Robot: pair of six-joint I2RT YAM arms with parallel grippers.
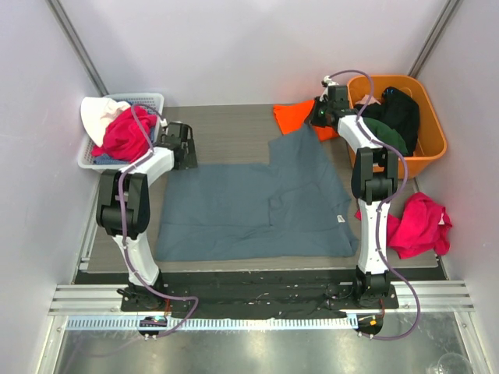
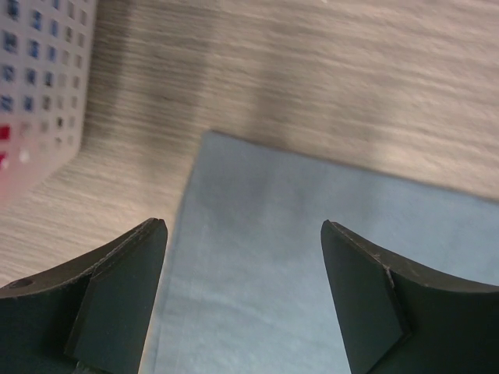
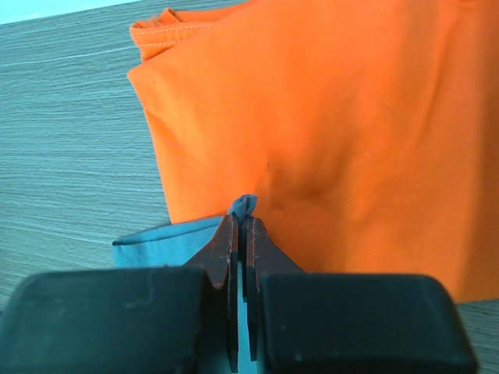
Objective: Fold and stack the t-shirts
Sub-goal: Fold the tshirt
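While the right end effector (image 3: 242, 222) pinched a far corner of the large slate blue-grey cotton t-shirt (image 1: 257, 206), the left end effector (image 2: 243, 234) hovered spread above the other far corner.

The shirt lay flat across the middle of the wood-grain worktop (image 1: 226, 132), reaching its near edge, with one section stretched toward the far right corner. There the right fingers were pressed together on a small tuft of blue cloth, a hold that looked meant to lift that section over for a fold. The pinch sat right against the bright orange cotton t-shirt (image 1: 292, 117), which lay at the far edge beside the orange plastic tub (image 1: 433, 128), so its cloth risked being dragged along. The left jaws stood wide apart and empty over the shirt's far left corner, near the white perforated plastic basket (image 1: 152, 100), seemingly placed to take that corner so both arms could fold together.
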